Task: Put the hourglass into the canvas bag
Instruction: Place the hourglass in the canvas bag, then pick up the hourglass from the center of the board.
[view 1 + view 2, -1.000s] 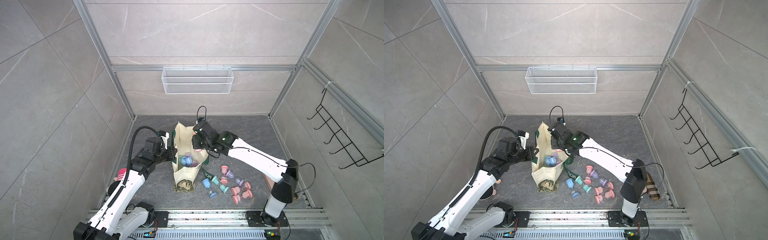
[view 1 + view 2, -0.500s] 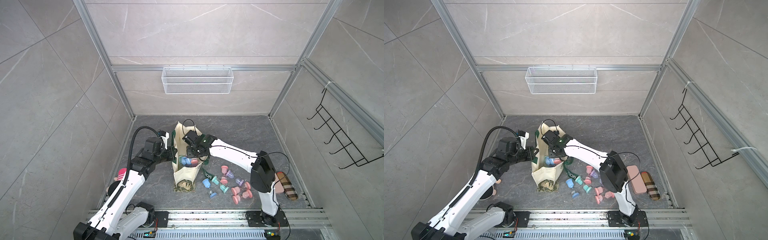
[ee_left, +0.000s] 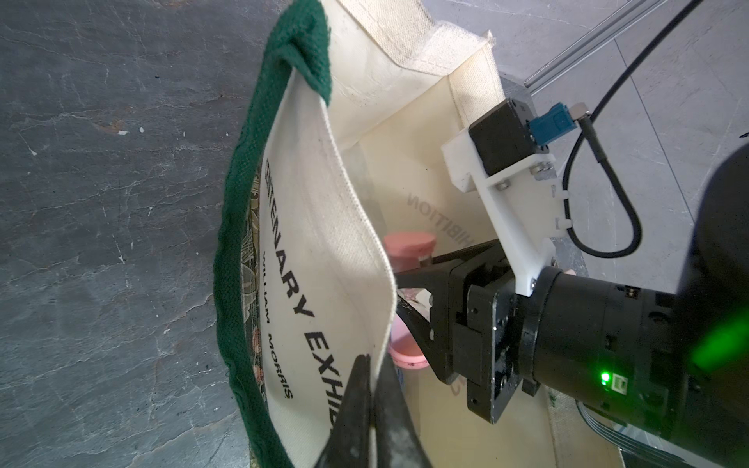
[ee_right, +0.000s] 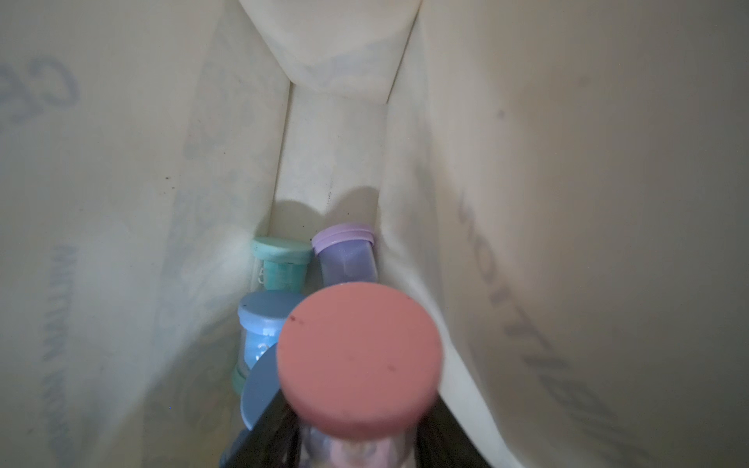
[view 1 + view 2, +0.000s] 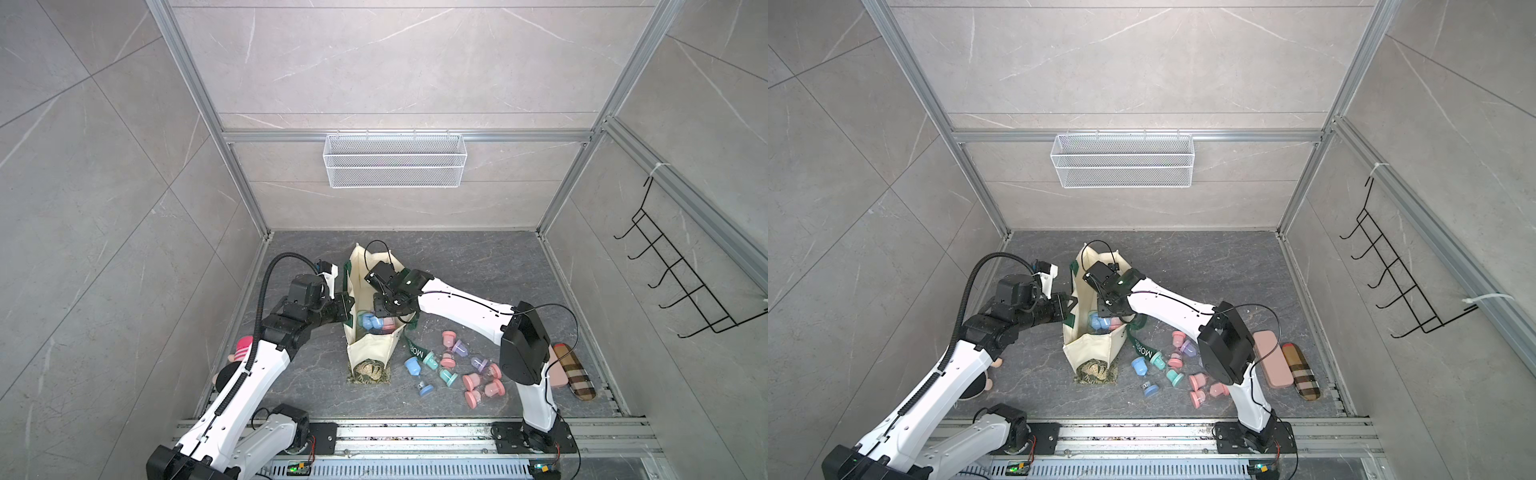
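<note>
The cream canvas bag [image 5: 370, 353] [image 5: 1092, 353] with dark green straps stands open on the floor. My left gripper [image 5: 349, 308] [image 5: 1068, 309] [image 3: 375, 364] is shut on the bag's left wall [image 3: 324, 243] at the rim. My right gripper [image 5: 390, 318] [image 5: 1115, 316] [image 3: 409, 283] [image 4: 356, 425] reaches down inside the bag. A pink hourglass [image 4: 358, 356] [image 3: 409, 247] sits between its fingers; whether they still press on it does not show. Blue [image 4: 263, 320], teal [image 4: 279, 259] and purple [image 4: 344, 251] hourglasses lie at the bag's bottom.
Several loose hourglasses [image 5: 457, 365] are scattered on the floor right of the bag, beside a lettered green strap [image 5: 415, 349]. A flat pink case [image 5: 1271, 365] and a plaid case [image 5: 1302, 374] lie by the right arm's base. A plush toy [image 5: 241, 349] sits at the left wall.
My right arm has swung left from the bag's right rim and gone down into the bag with the pink hourglass. The left gripper has kept its hold on the wall.
</note>
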Controlling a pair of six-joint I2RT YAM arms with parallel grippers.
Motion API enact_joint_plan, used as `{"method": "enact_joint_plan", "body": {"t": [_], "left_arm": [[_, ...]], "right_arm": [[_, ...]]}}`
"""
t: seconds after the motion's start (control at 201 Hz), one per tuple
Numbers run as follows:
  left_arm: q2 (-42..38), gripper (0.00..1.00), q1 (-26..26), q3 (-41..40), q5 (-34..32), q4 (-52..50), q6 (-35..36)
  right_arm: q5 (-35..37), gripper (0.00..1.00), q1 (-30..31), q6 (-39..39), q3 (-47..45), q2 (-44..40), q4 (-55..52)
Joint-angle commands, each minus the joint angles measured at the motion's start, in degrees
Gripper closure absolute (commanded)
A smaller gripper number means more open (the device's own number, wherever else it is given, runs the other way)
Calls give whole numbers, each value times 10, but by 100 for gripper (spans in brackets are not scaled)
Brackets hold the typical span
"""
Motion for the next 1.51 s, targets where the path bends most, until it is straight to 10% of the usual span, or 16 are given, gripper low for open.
{"method": "enact_joint_plan", "body": {"t": [0.0,0.985,1.508], "left_arm": [[-6,100,1,0,4,-9,7],[-3,100,1,0,3,-8,9],[1,100,1,-1,7,-7,8]], "right_arm": [[0,50,0,-2,6,-14,-14],[210,47,35,-10,-246,-429,-42],[86,49,107,54,-441,-441,-25]]}}
